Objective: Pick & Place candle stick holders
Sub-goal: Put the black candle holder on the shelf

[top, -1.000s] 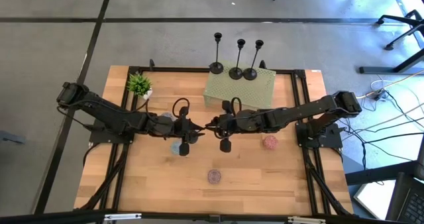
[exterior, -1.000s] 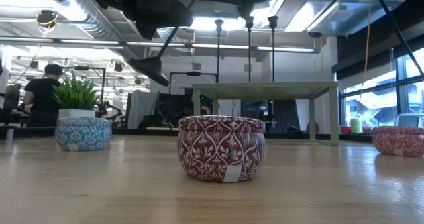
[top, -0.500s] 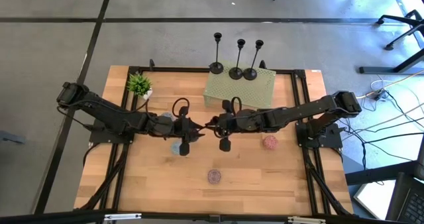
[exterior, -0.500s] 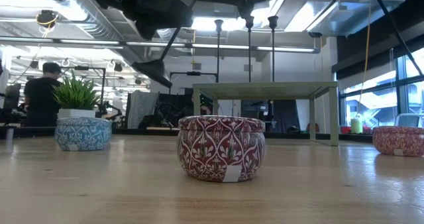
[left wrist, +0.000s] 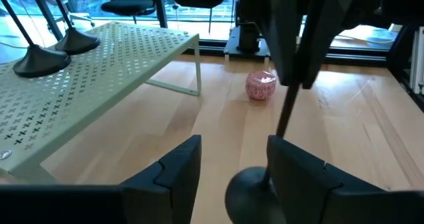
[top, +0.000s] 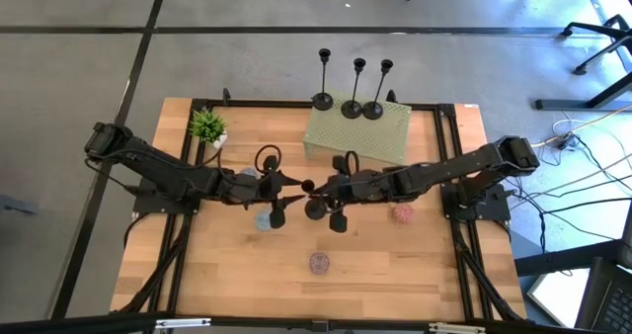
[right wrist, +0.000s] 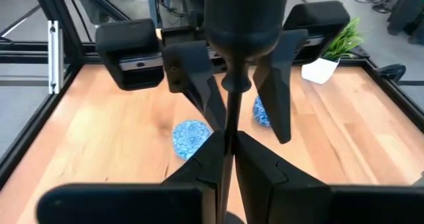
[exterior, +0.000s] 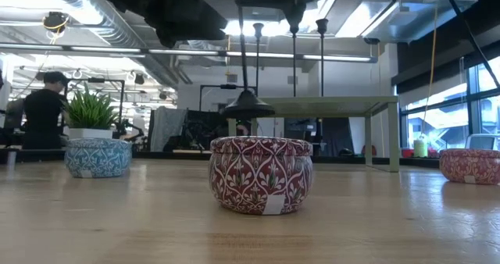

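Three black candle stick holders (top: 352, 107) stand by their round bases on the far edge of a green perforated riser (top: 380, 134). Another holder (exterior: 244, 100) hangs over the table's middle, base down, stem nearly upright. My right gripper (right wrist: 228, 159) is shut on it, reaching in from the right. My left gripper (left wrist: 232, 174) comes from the left and is open; its fingers stand by the holder's upper stem, well above the base (left wrist: 252, 192). Whether they touch it I cannot tell. My right gripper pinches the thin stem (right wrist: 230, 128) between its two fingers, a little below the cup (right wrist: 245, 18). The fingers come from the table's right, slanting slightly down, and lie across the stem. The holder hangs clear of the table with its round base (exterior: 246, 108) lowest.
A blue patterned tin (top: 262, 218), a red one (top: 319, 263) and a pink one (top: 403, 212) sit on the wooden table. A small potted plant (top: 207, 126) stands at the far left corner. Beyond the table a person (exterior: 43, 112) stands in the room.
My left gripper has opened and let go of the holder. The holder, slanted between the two grippers before, has swung to hang nearly upright from my right gripper, its base now under the right fingers.
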{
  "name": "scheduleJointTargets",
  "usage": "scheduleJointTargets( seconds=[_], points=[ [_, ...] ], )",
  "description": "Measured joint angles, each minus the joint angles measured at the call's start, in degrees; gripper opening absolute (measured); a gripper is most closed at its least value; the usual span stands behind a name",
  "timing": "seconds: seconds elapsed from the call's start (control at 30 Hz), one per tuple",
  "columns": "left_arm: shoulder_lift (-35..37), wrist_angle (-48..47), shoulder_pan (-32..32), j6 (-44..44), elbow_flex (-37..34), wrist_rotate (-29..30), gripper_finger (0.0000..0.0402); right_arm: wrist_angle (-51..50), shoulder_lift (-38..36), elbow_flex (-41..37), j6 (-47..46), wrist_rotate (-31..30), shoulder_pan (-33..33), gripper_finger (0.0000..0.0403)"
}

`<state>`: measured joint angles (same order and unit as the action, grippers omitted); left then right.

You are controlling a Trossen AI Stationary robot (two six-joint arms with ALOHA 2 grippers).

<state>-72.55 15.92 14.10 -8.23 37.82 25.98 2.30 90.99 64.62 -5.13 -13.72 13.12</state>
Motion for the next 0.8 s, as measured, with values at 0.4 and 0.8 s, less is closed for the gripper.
scheduleJointTargets(
  seconds=[0.4,0.8],
  points=[
    [0.0,-3.6,0.1,-2.1,0.0,-0.1,0.0171,-14.8,-8.7,0.0,-4.7,-4.9,1.6,0.0038],
    [0.0,-4.2,0.1,-2.1,0.0,-0.2,0.0171,-27.0,-24.5,0.0,-8.5,-14.8,2.8,0.0038]
  ],
)
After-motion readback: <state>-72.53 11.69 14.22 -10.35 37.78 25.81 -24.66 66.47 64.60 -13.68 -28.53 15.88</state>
